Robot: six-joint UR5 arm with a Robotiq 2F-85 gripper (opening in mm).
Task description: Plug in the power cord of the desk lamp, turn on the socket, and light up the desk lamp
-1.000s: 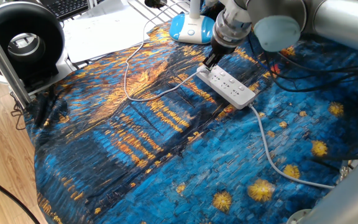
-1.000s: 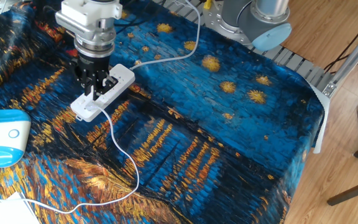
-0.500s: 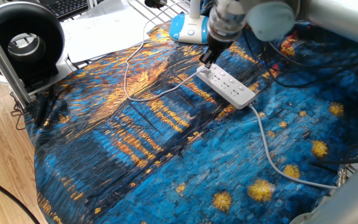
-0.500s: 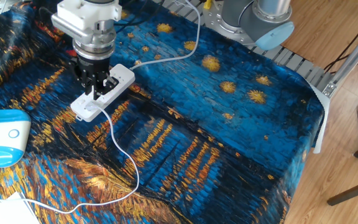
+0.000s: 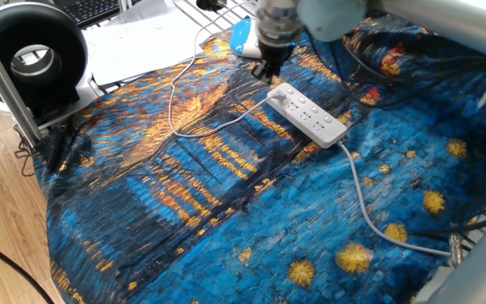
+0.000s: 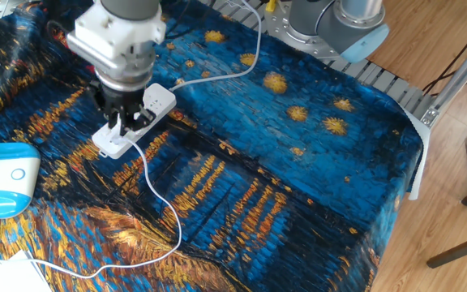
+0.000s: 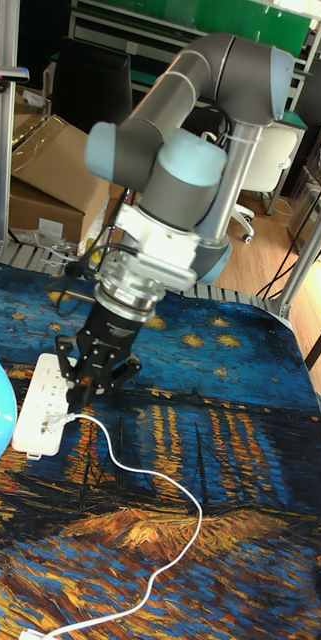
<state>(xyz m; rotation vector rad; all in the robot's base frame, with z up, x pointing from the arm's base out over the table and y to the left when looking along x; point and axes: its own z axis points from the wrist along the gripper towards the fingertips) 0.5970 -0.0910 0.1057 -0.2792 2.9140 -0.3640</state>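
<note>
item: black round fan [image 5: 28, 59] at the far left edge, about 9 o'clock of the scene in one fixed view, beside white papers [image 5: 137, 42] and a keyboard [image 5: 95, 8] toward 11 o'clock. item: tabletop [image 5: 184, 194] covered by a blue and orange starry-night cloth. item: power cord [image 5: 180, 105], thin, white, running from 12 o'clock near the lamp down in a loop and across to the near end of the socket; its small plug sits in the end outlet, seen in the tall fixed view [image 7: 70, 418] and the other fixed view [image 6: 148, 174]. item: desk lamp [image 5: 247, 35], blue and white base, at 12 o'clock, partly behind the arm; also at 9 o'clock in the other fixed view [image 6: 2, 178]. item: tool [image 5: 264, 69], black fingers pointing down, hanging well above the cloth between the lamp base and the socket's plug end, at about 10 o'clock of the strip; fingers slightly parted, gripping nothing [image 7: 92, 385]. item: socket [image 5: 310, 116], long white strip lying flat and diagonal at centre, apart from the tool in this view; whether any button is lit cannot be told. item: thick pale-grey cable [image 5: 369, 211], leaving the strip's far end toward 4 o'clock.
</note>
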